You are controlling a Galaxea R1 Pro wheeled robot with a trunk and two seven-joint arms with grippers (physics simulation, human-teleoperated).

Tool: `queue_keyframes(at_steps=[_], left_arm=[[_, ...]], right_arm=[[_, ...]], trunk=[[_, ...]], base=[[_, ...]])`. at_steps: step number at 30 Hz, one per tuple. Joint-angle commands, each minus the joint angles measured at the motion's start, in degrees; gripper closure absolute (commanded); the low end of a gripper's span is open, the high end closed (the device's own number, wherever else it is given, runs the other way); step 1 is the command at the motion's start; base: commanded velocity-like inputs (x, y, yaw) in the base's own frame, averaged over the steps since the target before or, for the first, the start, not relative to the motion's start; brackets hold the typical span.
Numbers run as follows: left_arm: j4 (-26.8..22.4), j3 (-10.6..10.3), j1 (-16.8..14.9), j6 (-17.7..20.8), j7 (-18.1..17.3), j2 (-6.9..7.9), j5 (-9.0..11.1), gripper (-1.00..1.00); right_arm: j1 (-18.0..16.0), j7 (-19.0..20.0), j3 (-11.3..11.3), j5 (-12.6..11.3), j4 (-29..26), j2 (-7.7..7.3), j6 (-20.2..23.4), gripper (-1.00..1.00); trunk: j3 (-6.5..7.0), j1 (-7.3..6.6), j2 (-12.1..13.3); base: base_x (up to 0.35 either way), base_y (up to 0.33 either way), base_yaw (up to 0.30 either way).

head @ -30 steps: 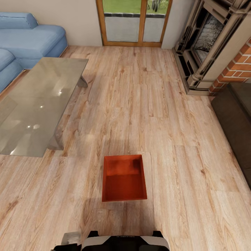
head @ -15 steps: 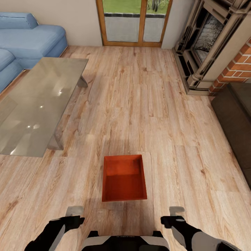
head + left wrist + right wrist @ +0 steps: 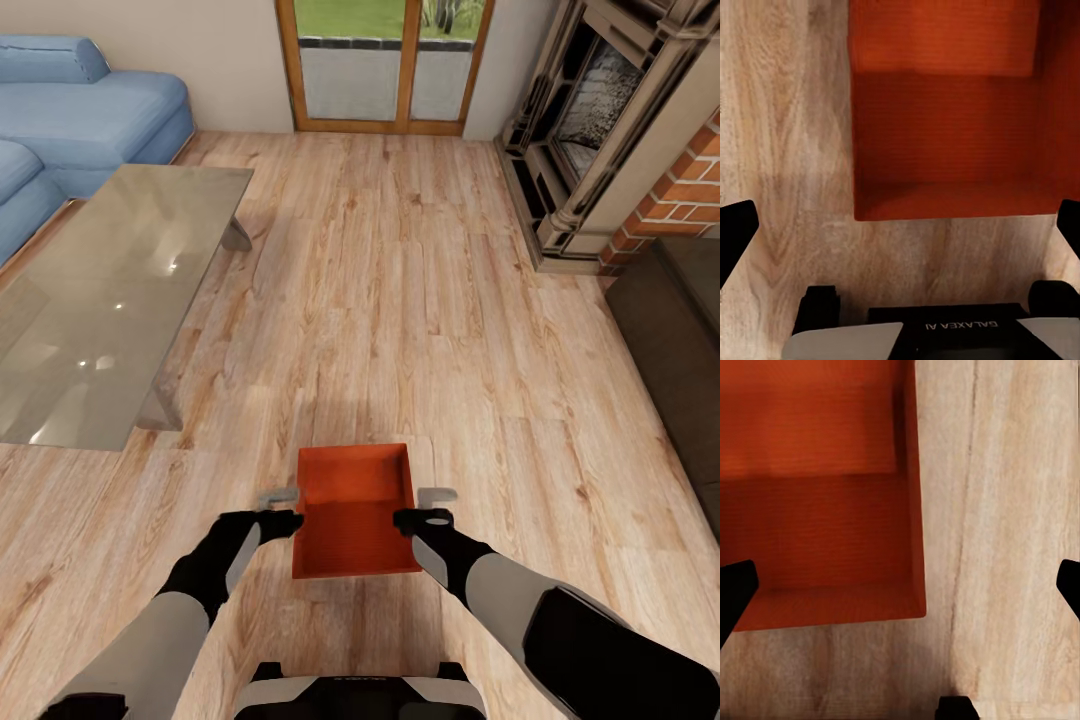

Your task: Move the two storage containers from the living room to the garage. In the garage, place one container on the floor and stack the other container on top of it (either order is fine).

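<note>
A home living room: blue sofa point(image 3: 90, 110), glass-topped table point(image 3: 110, 300), brick fireplace point(image 3: 620, 130), plank flooring point(image 3: 400, 300).

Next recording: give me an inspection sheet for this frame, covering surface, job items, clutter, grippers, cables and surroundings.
Surface: light wood plank floor.
Job's things: one orange-red bin on the floor, open top, empty.
Clutter: nothing seen.
Grippers: left gripper and right gripper flank the bin, both open, holding nothing.
Cables: nothing seen.
Surroundings: glass-topped table, blue sofa, brick fireplace, patio doors.
</note>
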Motion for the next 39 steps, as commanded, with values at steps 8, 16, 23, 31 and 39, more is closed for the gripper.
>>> queue_keyframes(at_steps=[8,16,23,31,39], left_arm=[[3.79,-0.09,-2.26,-0.61,2.19,-2.42,-0.24,-1.00],[3.95,-0.22,-2.44,-3.62,2.70,-2.49,-0.38,-1.00],[3.95,-0.42,-2.45,-4.05,2.95,-2.58,-0.48,-1.00],[3.69,-0.34,-2.45,-4.15,3.02,-2.69,-0.38,-1.00],[3.62,-0.33,-2.45,-4.13,3.06,-2.70,-0.46,-1.00]], right_arm=[[-0.07,-0.43,0.92,-0.21,-0.11,0.00,-1.14,-1.00],[-0.12,0.02,1.07,-0.17,-0.13,-0.10,-0.85,-1.00],[-0.12,0.29,1.06,-0.08,-0.13,-0.15,-0.81,-1.00],[-0.13,0.38,0.99,-0.17,-0.13,-0.18,-0.32,-1.00],[-0.13,0.38,0.99,-0.17,-0.13,-0.25,-0.20,-1.00]], trunk=[[-0.04,0.01,-0.04],[-0.04,0.01,-0.04],[-0.04,0.01,-0.04],[-0.04,0.01,-0.04],[-0.04,0.01,-0.04]], base=[[0.000,0.000,0.000],[0.000,0.000,0.000],[0.000,0.000,0.000],[0.000,0.000,0.000],[0.000,0.000,0.000]])
